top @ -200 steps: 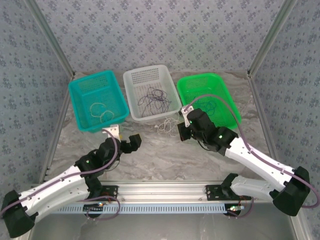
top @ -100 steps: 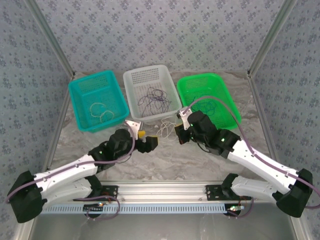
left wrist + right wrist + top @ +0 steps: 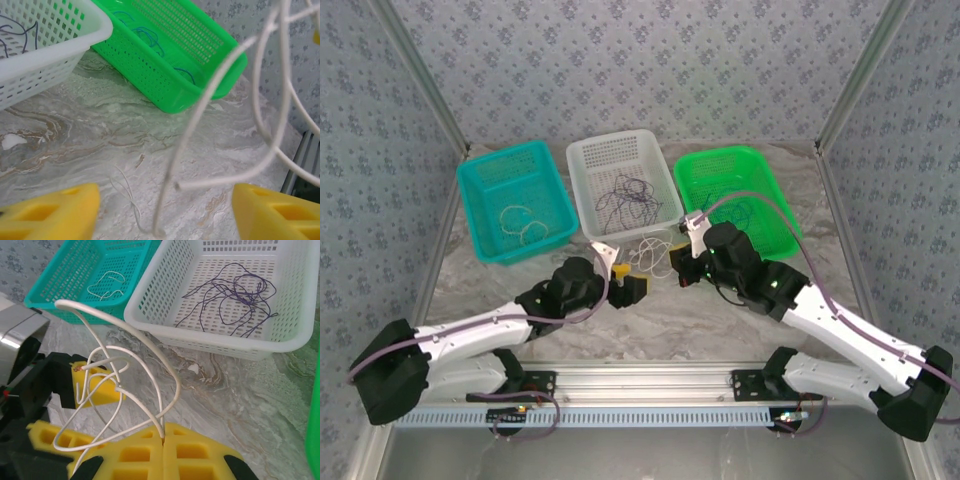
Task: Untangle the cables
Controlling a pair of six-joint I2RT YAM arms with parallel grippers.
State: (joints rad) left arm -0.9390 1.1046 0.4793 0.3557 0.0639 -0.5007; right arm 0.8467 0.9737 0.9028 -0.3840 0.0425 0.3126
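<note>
Tabletop (image 3: 670, 320) of grey marble pattern carries 3 baskets in a row at its far side. The teal basket (image 3: 505, 165) on the left holds pale cream loops (image 3: 525, 225). The white basket (image 3: 610, 150) in the middle holds a loose tangle of dark purple cables (image 3: 625, 195). The green basket (image 3: 720, 165) on the right holds thin blue cables (image 3: 745, 212). We see 1 more cable, the free cream cable (image 3: 655, 252), out on the table just in front of the white basket, between the 2 arms. The right gripper (image 3: 682, 272) has it. In the right wrist view the 2 yellow pads (image 3: 135, 455) are pressed flush together, and the cream wire comes out of the seam between them. From there it rises in several open loops, with 1 long arc reaching up toward the teal basket. The left gripper (image 3: 625, 280) faces it from the other side, close to the loops. In the left wrist view its 2 yellow pads sit well apart at the bottom corners, so we call this claw open. Strands of the cream cable hang in the gap between them, and 1 cut end points into it. We cannot tell whether any strand touches a pad.
</note>
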